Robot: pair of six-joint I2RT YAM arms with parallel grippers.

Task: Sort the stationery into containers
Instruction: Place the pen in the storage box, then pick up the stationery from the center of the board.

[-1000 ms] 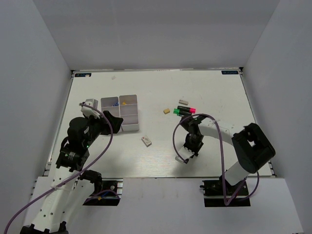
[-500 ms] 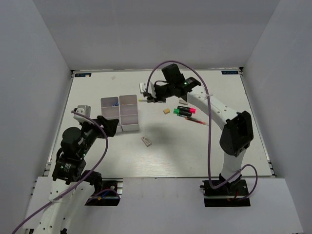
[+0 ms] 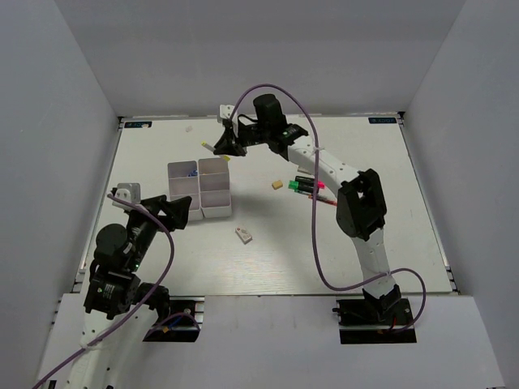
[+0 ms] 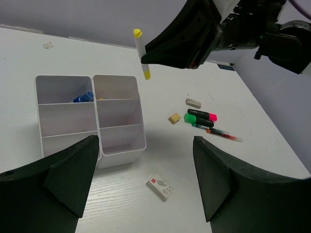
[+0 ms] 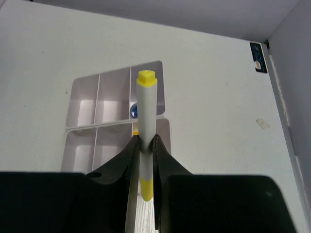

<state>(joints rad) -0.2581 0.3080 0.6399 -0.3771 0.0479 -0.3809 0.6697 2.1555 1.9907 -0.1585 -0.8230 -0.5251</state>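
My right gripper is shut on a white pen with yellow ends and holds it upright in the air just beyond the far end of the divided tray. In the right wrist view the pen stands between the jaws over the tray. My left gripper is open and empty, near the tray's near left side. On the table lie a white eraser with a red label, a beige eraser, a grey eraser, pink-ended and green-ended highlighters and a thin red pen.
A blue item lies in the tray's far left compartment, and a small yellow item shows in the one beside it. The right arm stretches across the back of the table. Grey walls enclose the table on three sides.
The right arm has swung further left with the pen, from behind the tray's right side to its far end. The left arm has risen a little.
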